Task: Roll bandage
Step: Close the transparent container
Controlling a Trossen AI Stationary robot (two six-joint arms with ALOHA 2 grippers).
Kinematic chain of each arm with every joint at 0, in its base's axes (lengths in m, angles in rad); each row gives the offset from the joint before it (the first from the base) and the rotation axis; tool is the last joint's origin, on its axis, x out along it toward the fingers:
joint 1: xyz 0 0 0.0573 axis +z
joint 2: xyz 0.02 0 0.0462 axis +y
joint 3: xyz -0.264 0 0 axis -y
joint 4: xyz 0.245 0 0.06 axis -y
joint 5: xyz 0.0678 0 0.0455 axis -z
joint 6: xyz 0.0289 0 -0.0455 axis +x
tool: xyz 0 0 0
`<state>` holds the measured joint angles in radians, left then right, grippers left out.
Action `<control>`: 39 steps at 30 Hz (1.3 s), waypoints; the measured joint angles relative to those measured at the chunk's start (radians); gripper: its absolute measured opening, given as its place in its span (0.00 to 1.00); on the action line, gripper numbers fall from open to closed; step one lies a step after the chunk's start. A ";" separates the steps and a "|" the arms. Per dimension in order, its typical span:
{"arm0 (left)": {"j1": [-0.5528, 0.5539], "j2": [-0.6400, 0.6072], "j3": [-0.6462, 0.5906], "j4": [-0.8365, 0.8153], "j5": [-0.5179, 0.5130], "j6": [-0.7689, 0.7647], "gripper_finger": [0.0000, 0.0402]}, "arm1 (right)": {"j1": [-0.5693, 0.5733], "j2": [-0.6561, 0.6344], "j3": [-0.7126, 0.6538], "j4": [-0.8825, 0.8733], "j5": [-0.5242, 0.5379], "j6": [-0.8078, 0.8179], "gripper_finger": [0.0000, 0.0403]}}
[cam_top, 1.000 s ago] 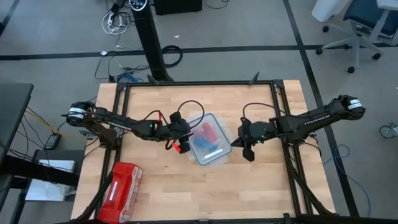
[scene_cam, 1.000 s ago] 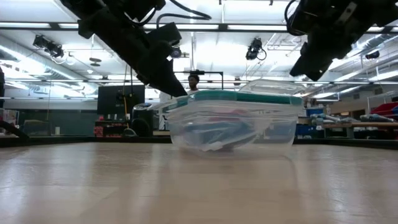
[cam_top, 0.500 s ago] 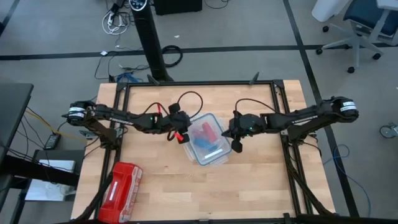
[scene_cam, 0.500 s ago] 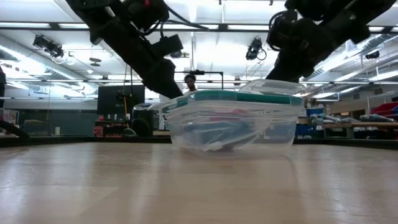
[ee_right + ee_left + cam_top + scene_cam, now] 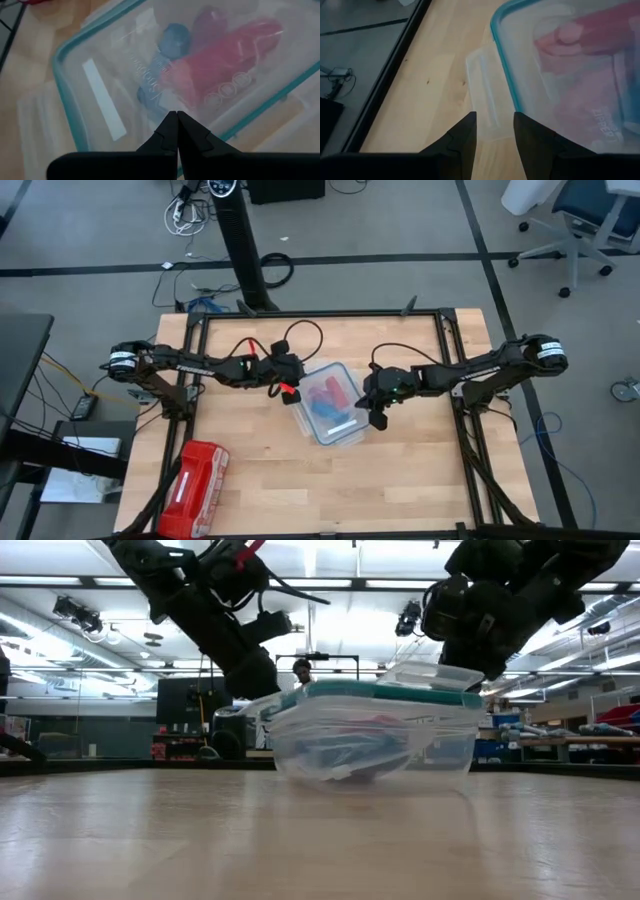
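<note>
A clear plastic box (image 5: 330, 402) with a teal-rimmed lid stands in the middle of the table. Inside it lie the blue bandage roll (image 5: 175, 37) and red-pink rolls (image 5: 225, 55); the bandage also shows in the high view (image 5: 345, 418). My left gripper (image 5: 495, 125) is open at the box's left side (image 5: 290, 390), one finger on either side of the lid's clear latch flap (image 5: 485, 92). My right gripper (image 5: 176, 120) is shut, its tips over the lid near the box's right edge (image 5: 372, 412). My left gripper's open fingers stand on either side of the near end of the latch flap (image 5: 492, 132); I cannot tell whether they touch it. My right gripper's shut fingertips (image 5: 170, 125) point slanting down at the lid's top (image 5: 150, 95); I cannot tell whether they touch it.
A red zip pouch (image 5: 195, 475) lies at the table's near left. A second latch flap (image 5: 432, 673) stands raised on the lid's right side. A black frame rail (image 5: 320, 315) runs around the tabletop. Bare wood lies in front of the box.
My right gripper has gone toward the table's left, from beside the box to over its right edge. My left gripper has gone toward the far edge along the box's left side. The box has stayed where it was.
</note>
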<state>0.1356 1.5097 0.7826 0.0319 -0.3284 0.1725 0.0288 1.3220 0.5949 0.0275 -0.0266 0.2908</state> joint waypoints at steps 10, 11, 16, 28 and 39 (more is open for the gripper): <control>0.000 0.020 -0.001 0.036 0.017 0.059 0.34 | 0.024 -0.036 -0.003 -0.086 -0.028 0.067 0.00; 0.001 0.031 0.000 0.038 0.020 0.059 0.34 | 0.024 -0.035 -0.003 -0.086 -0.028 0.073 0.00; 0.000 0.078 0.003 0.070 0.015 0.040 0.34 | 0.032 -0.034 -0.003 -0.088 -0.033 0.080 0.00; -0.044 0.080 0.000 0.085 0.066 -0.052 0.34 | 0.032 -0.034 -0.004 -0.113 -0.068 0.086 0.00; -0.062 -0.062 -0.003 0.073 0.021 -0.043 0.34 | 0.031 -0.043 -0.005 -0.109 -0.034 0.081 0.00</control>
<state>0.0735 1.4476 0.7795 0.1053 -0.3072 0.1299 0.0597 1.2791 0.5902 -0.0818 -0.0601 0.3721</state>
